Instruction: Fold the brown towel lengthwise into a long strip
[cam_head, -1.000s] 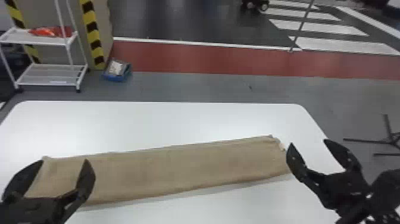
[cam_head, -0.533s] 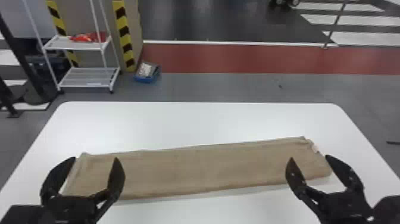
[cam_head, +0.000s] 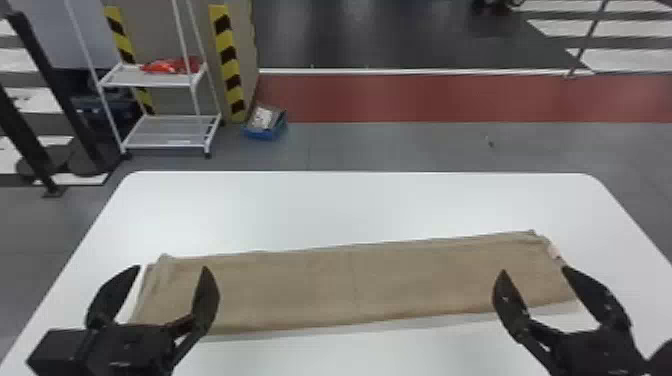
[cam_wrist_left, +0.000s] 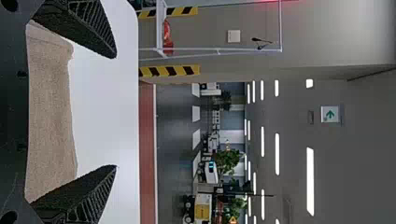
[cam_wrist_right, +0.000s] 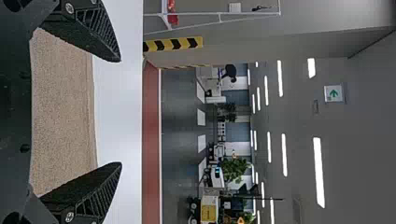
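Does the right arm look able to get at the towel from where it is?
Probably yes: the right gripper hangs open and empty near the right end of the towel, and I see nothing on the cloth or blocking the way.

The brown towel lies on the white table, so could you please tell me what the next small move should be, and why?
I would probably draw the left gripper and right gripper back from the brown towel: it looks like a long, fairly flat strip along the white table, and both grippers stand open, seemingly holding no cloth.
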